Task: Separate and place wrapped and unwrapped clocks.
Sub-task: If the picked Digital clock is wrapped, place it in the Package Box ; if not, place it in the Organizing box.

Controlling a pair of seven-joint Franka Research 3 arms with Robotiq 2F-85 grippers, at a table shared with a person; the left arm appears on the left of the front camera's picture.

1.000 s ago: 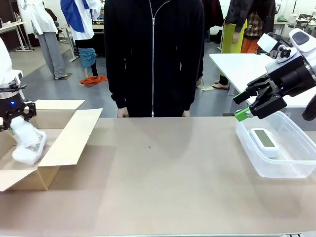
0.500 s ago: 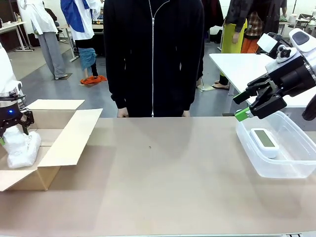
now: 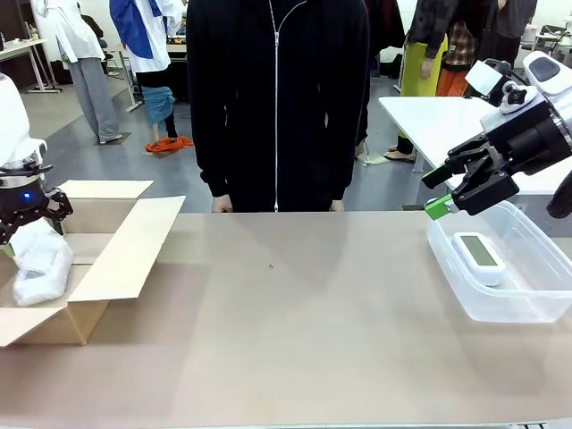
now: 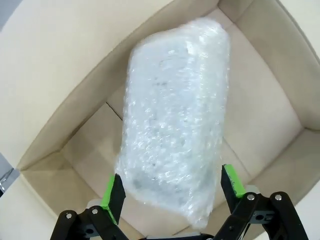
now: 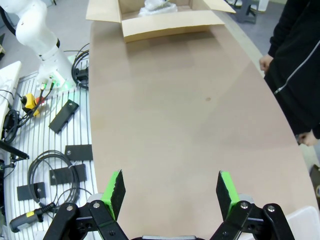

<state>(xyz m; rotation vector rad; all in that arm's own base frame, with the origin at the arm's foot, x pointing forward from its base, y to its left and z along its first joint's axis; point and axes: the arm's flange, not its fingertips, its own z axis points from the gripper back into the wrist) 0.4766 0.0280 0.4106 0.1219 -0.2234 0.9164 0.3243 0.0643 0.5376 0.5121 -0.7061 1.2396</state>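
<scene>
At the table's left edge an open cardboard box (image 3: 116, 246) stands with its flaps spread. A wrapped clock (image 3: 40, 262), an oblong bundle in whitish bubble wrap, lies inside it, tilted against the box's interior. The left tool (image 3: 22, 223) hangs just above the bundle's upper end. In the left wrist view the left tool (image 4: 172, 187) has its jaws spread wide, the green pads (image 4: 111, 191) standing on either side of the wrapped clock (image 4: 175, 120) with a small gap on each side, so the bundle is not gripped. The bundle rests on the floor of the cardboard box (image 4: 270, 100).

At the table's right edge sits a clear plastic tub (image 3: 536, 299). The unwrapped clock (image 3: 478, 256), white with a grey display, lies inside it near the tub's left wall. The right tool (image 3: 456, 192) hovers above the tub's far left corner, tilted toward the table's middle, its jaws parted and holding nothing. The right wrist view looks between the right tool's (image 5: 170, 192) green pads along the bare table (image 5: 185, 115) to the cardboard box (image 5: 165, 22) at the far end, where whitish wrapping (image 5: 157, 6) shows inside.

A person (image 3: 277, 98) in a black zipped jacket stands at the table's far edge, one hand (image 5: 264, 62) near the edge.
</scene>
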